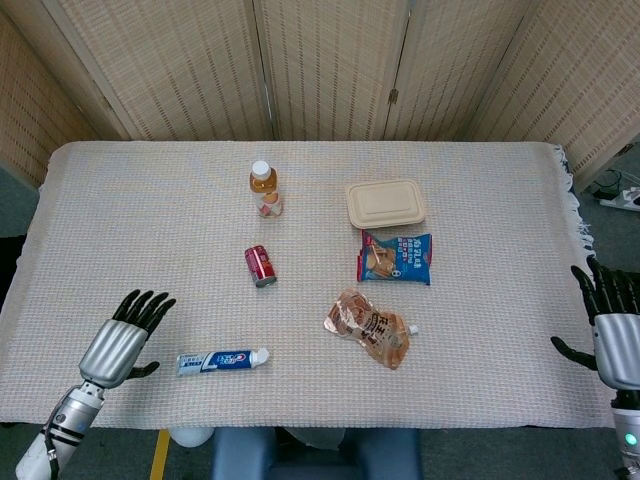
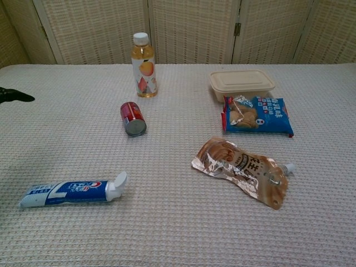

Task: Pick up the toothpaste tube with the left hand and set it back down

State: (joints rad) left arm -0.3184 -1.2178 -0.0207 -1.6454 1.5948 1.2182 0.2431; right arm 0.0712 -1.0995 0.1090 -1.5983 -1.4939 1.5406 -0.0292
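Your toothpaste tube lies flat on the table near the front edge. Its long axis runs left to right, white cap pointing right toward the foil pouch, flat crimped end pointing left toward your left hand. That left hand hovers just beside the crimped end, apart from it, fingers spread and holding nothing. In the chest view only a dark fingertip shows at the left edge. Your right hand sits at the far right edge of the table, well apart from everything, fingers spread too, nothing in it. Beyond the tube, a red can lies on its side, and a juice bottle stands upright behind that.
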